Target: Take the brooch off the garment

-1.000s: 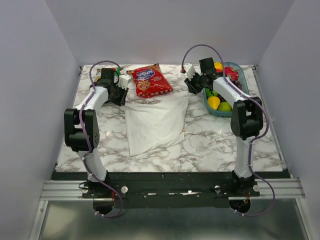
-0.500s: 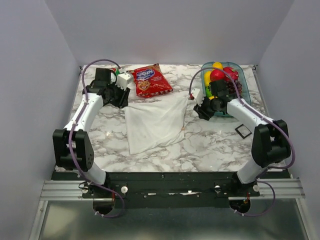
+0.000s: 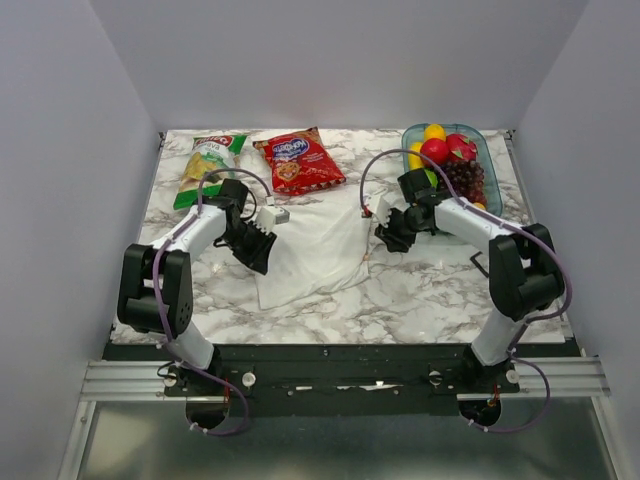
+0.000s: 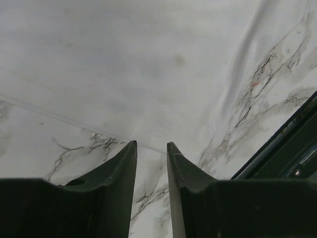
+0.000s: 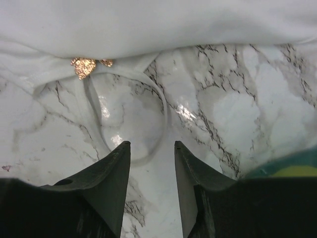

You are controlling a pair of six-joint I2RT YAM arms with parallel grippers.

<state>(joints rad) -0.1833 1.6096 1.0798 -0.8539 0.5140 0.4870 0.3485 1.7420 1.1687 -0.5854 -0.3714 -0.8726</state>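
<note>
Brooch [image 5: 83, 66] glints gold on garment [image 5: 148, 25] (right wrist view only).

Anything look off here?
Nothing spilled or broken. The white garment lies skewed and rumpled on the table, one strap looped loose ahead of the right gripper. The gold glittery brooch sits right at the cloth's edge.

walls [image 3: 340, 60]: plain pale grey | table [image 3: 420, 290]: white marble-veined top | rail [image 3: 340, 375]: metal, near edge
</note>
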